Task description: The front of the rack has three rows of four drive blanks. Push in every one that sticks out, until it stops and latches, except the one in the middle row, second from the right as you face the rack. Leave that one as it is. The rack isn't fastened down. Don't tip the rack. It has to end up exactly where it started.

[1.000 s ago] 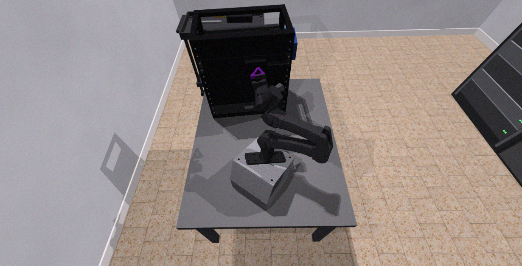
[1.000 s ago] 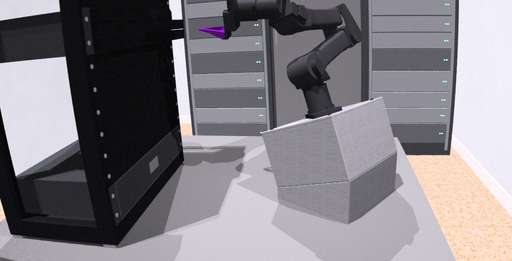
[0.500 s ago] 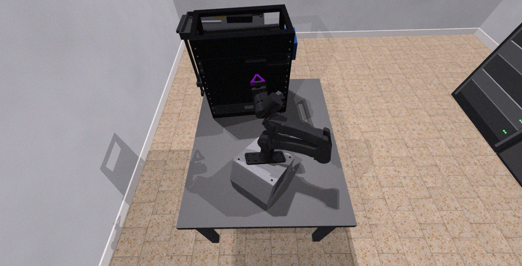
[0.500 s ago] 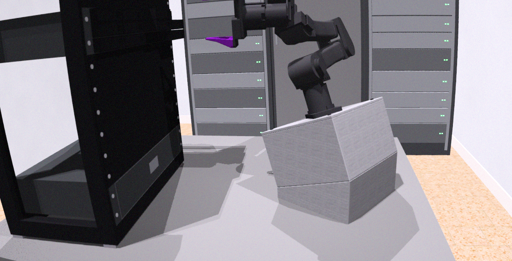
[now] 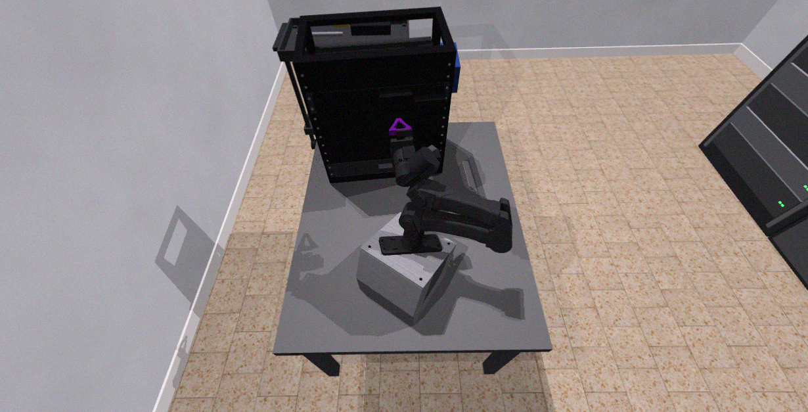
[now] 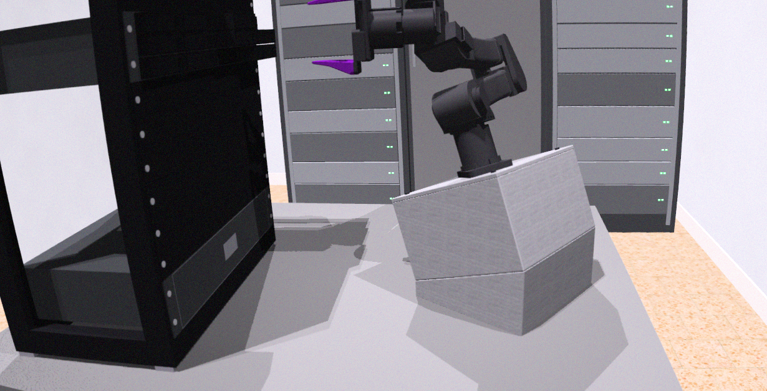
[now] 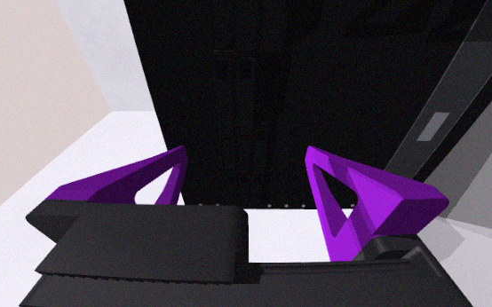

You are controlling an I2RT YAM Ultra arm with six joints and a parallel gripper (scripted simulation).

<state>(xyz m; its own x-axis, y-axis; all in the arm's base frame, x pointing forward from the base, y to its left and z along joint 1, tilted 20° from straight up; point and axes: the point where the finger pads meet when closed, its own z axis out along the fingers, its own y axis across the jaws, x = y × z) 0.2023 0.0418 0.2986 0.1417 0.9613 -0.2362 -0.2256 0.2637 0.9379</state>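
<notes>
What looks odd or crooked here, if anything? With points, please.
Two dark blocks (image 6: 265,43) jut out from the black rack's (image 5: 372,62) (image 6: 126,174) otherwise flat front, near the top. The rack stands upright, and I see no spill or damage.

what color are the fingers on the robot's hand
Purple fingers, brighter on one than the other; the wrist view shows them best.

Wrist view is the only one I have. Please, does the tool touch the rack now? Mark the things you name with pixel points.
Observer: No. The exterior view shows a gap between the fingertips of the tool (image 5: 399,121) (image 6: 310,32) (image 7: 246,148) and the rack (image 5: 378,62) (image 6: 126,211) (image 7: 240,27).

Operator: Thank you. Is something beside the rack, on its right when I face it?

Observer: Yes, the top view shows a blue object (image 5: 456,73) there, partly hidden.

Operator: And the arm, on what is it mounted?

Observer: On a grey block (image 5: 389,285) (image 6: 461,244) with a sloping top.
</notes>
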